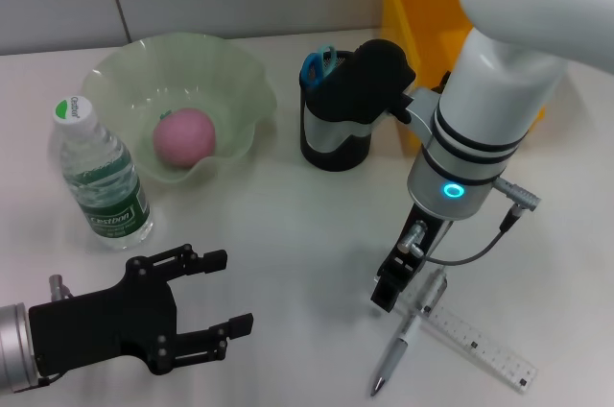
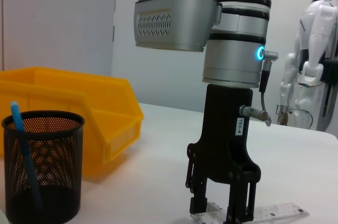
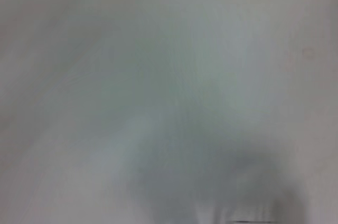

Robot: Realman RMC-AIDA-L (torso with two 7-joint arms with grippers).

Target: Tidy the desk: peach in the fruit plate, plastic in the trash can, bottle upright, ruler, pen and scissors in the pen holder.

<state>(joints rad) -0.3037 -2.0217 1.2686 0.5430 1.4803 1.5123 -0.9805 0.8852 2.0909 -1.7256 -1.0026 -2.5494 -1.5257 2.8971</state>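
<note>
My right gripper (image 1: 396,294) points straight down at the table, its fingertips low over the upper left end of a clear ruler that lies crossed with a silver pen. In the left wrist view the right gripper (image 2: 219,212) has its fingers apart, just above the ruler (image 2: 264,213). The pink peach (image 1: 184,136) lies in the green fruit plate (image 1: 235,76). The water bottle (image 1: 100,177) stands upright at the left. The black mesh pen holder (image 1: 331,133) holds blue-handled scissors (image 1: 318,64). My left gripper (image 1: 213,305) is open and empty at the front left.
A yellow bin (image 1: 408,4) stands at the back right, behind the pen holder; it also shows in the left wrist view (image 2: 84,113), next to the pen holder (image 2: 45,166). A white humanoid robot (image 2: 311,49) stands far off beyond the table.
</note>
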